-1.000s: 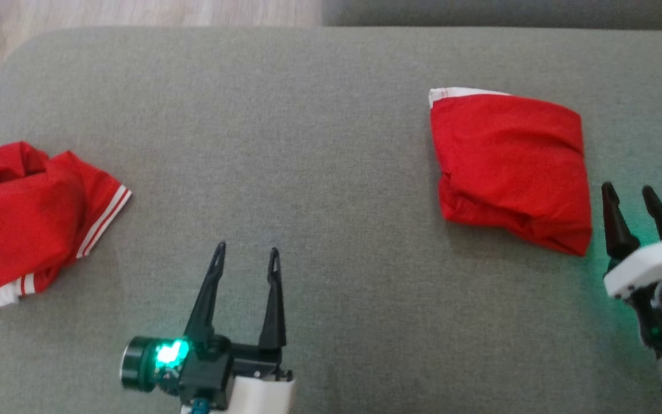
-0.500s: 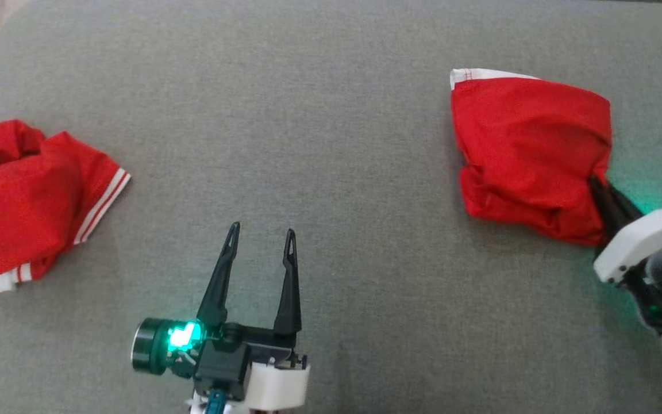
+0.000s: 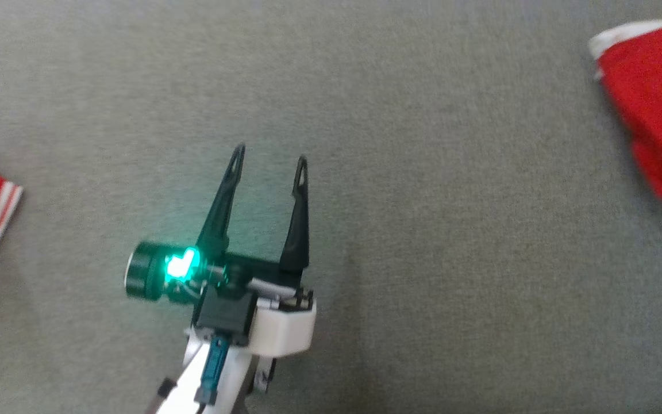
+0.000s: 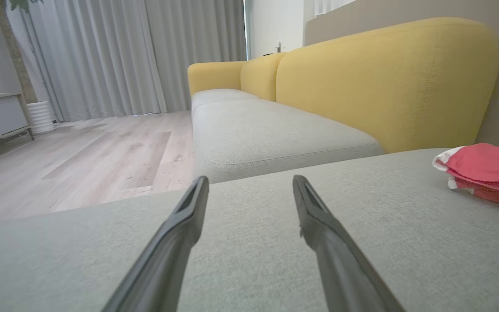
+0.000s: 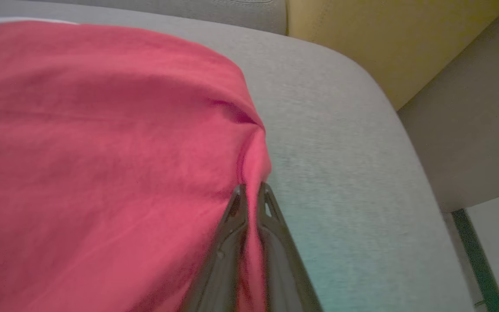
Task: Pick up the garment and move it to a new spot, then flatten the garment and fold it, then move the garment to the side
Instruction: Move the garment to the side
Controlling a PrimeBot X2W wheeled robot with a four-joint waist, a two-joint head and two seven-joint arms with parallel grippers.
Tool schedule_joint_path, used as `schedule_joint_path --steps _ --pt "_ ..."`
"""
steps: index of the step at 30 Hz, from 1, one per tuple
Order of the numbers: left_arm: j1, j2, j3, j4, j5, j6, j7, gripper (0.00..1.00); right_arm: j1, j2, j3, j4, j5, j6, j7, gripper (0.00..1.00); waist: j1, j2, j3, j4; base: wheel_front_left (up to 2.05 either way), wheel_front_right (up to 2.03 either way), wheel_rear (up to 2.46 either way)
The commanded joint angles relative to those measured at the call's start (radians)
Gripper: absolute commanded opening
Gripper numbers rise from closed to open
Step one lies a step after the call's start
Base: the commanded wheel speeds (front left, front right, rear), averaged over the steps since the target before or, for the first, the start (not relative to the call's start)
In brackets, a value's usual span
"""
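Red garment (image 5: 102,151), one edge tight inside right gripper (image 5: 252,189).

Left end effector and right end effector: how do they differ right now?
The left end effector is open, its fingers spread apart; the right end effector is shut. The left end effector holds nothing, with bare grey cushion showing between its fingers; the right end effector pinches a fold at the edge of the red garment. Both have two long dark fingers.
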Motion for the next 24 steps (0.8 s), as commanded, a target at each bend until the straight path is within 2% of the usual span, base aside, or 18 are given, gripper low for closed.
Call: schedule_joint_path --steps 1,5,10,11,12,13,14,19,21,22,24 --pt "-0.028 0.000 0.017 -0.028 0.011 -0.005 -0.005 1.00 0.000 -0.065 -0.009 -0.001 -0.013 0.003 -0.011 0.00 -0.0002 0.0000 0.071 -0.055 0.00 0.00 0.00" --pt "-0.079 0.002 0.013 -0.020 0.021 -0.010 -0.005 1.00 -0.046 -0.100 -0.047 0.050 -0.063 0.003 -0.030 0.00 -0.0002 0.0000 0.114 -0.073 0.00 0.00 0.00" --pt "-0.102 0.004 0.007 -0.013 0.017 -0.010 -0.005 1.00 -0.101 -0.099 -0.096 0.112 -0.164 0.003 -0.064 0.00 -0.0002 0.0000 0.133 -0.082 0.00 0.00 0.00" --pt "-0.104 0.004 0.005 -0.011 0.016 -0.010 -0.005 1.00 -0.112 -0.095 -0.110 0.126 -0.190 0.003 -0.078 0.11 -0.0002 0.0000 0.134 -0.081 0.00 0.00 0.00" --pt "-0.104 0.004 0.003 -0.009 0.014 -0.010 -0.005 1.00 -0.120 -0.088 -0.122 0.141 -0.215 0.003 -0.090 0.31 -0.0002 0.0000 0.133 -0.080 0.00 0.00 0.00" --pt "-0.104 0.004 0.000 -0.006 0.010 -0.010 -0.005 1.00 -0.131 -0.079 -0.143 0.160 -0.240 0.003 -0.104 0.84 -0.0002 0.0000 0.130 -0.078 0.00 0.00 0.00" --pt "-0.103 0.004 -0.001 -0.004 0.007 -0.010 -0.005 1.00 -0.143 -0.069 -0.170 0.177 -0.271 0.003 -0.127 1.00 -0.0002 0.0000 0.125 -0.077 0.00 0.00 0.00" --pt "-0.081 0.003 0.002 0.010 -0.016 -0.015 -0.005 1.00 -0.163 0.024 -0.273 0.228 -0.441 0.003 -0.207 1.00 -0.0002 0.0000 0.067 -0.066 0.00 0.00 0.00" --pt "-0.064 0.002 0.008 0.009 -0.022 -0.012 -0.005 1.00 -0.143 0.083 -0.302 0.225 -0.467 0.003 -0.219 1.00 -0.0002 0.0000 0.025 -0.057 0.00 0.00 0.00" --pt "-0.064 0.002 0.008 0.009 -0.022 -0.012 -0.005 1.00 -0.143 0.083 -0.302 0.225 -0.467 0.003 -0.219 1.00 -0.0002 0.0000 0.025 -0.057 0.00 0.00 0.00" --pt "-0.039 0.002 0.019 0.011 -0.039 -0.011 -0.005 1.00 -0.113 0.139 -0.320 0.212 -0.476 0.003 -0.228 1.00 -0.0002 0.0000 -0.018 -0.049 0.00 0.00 0.00"
